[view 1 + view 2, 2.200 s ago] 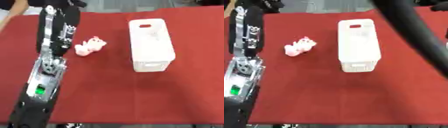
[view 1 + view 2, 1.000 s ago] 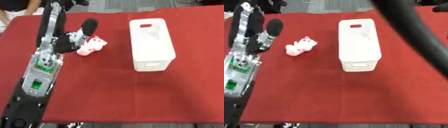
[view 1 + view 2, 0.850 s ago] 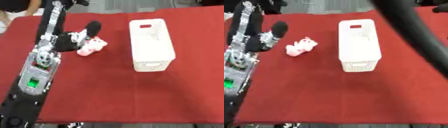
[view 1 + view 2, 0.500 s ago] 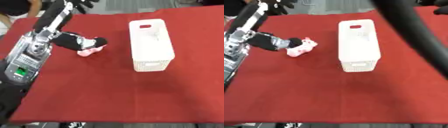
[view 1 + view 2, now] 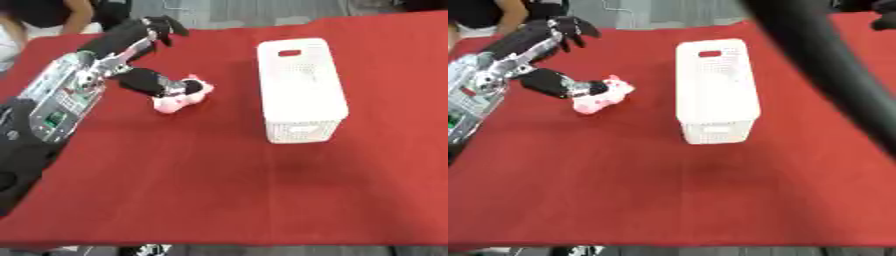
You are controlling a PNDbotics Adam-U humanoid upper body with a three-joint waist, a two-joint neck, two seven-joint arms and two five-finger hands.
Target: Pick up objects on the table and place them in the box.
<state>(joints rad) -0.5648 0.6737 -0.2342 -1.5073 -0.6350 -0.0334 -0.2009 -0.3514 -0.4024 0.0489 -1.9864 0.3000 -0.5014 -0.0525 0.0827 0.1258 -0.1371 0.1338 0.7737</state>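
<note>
Pink plush toy [image 5: 181, 98] lies on the red table [image 5: 219, 190], well left of the white perforated box [image 5: 300, 88]. Left hand [image 5: 162, 86] hovers above it, thumb over it but not touching; the fingers have not closed round it. Toy's long axis runs diagonally, toward upper right. Right hand not near the toy

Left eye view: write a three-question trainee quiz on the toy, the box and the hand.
1. True or false: the pink toy lies inside the white box.
2. Which hand is above the toy? A left hand B right hand
3. Fill in: the table cover is ___.

Key: 1 false, it lies on the cloth to the box's left; 2 A; 3 red.
</note>
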